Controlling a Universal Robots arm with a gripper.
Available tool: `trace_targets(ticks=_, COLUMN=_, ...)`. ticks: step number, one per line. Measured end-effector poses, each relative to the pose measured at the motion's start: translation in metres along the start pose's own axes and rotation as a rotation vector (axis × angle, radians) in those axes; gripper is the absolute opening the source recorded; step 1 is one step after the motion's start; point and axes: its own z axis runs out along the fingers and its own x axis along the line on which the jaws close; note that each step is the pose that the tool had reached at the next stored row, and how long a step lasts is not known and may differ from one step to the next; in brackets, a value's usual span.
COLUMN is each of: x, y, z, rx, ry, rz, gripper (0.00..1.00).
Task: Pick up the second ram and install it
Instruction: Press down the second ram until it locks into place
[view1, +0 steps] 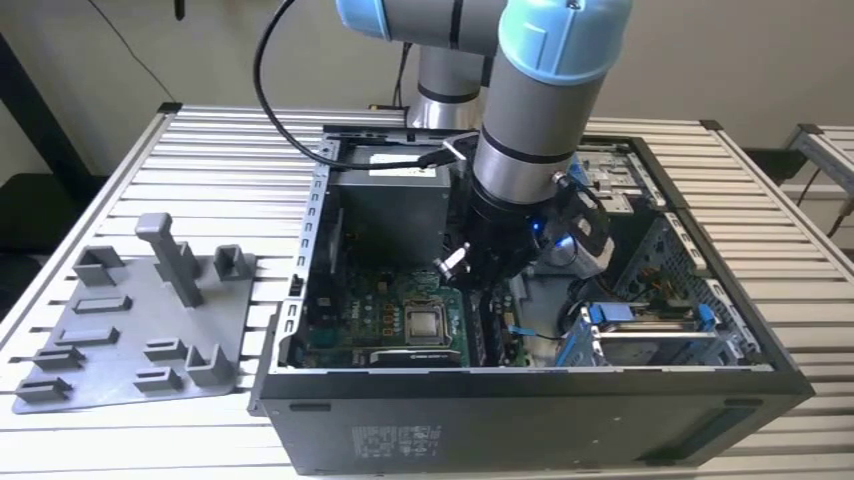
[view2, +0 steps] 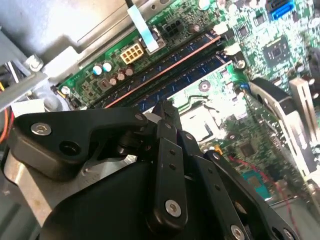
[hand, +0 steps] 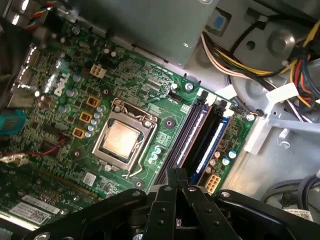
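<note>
tray: grey pegged tray (view1: 134, 320) sits on the table at 9 o'clock from the case in the exterior view, well clear of the work.
case: open PC case (view1: 534, 385), with the grey supply box (view1: 387, 200) at 10 o'clock inside it and the CPU socket (view1: 427, 322) toward 8.
gripper: gripper (view1: 481, 265) is down inside the case, over the memory sockets just at 3 o'clock of the CPU socket.
gripper state: clenched, with the fingertips meeting in both wrist views (hand: 176, 174) (view2: 165, 106). I can see nothing between them.
second ram: probably the dark strip (hand: 189, 137) in the socket nearer the CPU. It looks seated, not carried, though the tips hide one end, so I'm not certain. The second wrist view shows it as the blue-tinted strip (view2: 190, 80).
relation: the ram lies right under the fingertips and runs away from them. In the exterior view its long axis goes 12 to 6, and most of its length is toward 6 o'clock of the gripper.
neighbour: another strip (hand: 215, 142) stands in the next socket, parallel and just beside it.
look: thin, flat, long and dark, standing on edge, with a pale bluish top edge.
</note>
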Motion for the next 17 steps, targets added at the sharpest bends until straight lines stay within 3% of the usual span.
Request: trace_targets(ticks=17, x=0.0000, y=0.0000, z=0.0001, rx=-0.0034, ry=-0.0014, rz=-0.299, gripper=0.11)
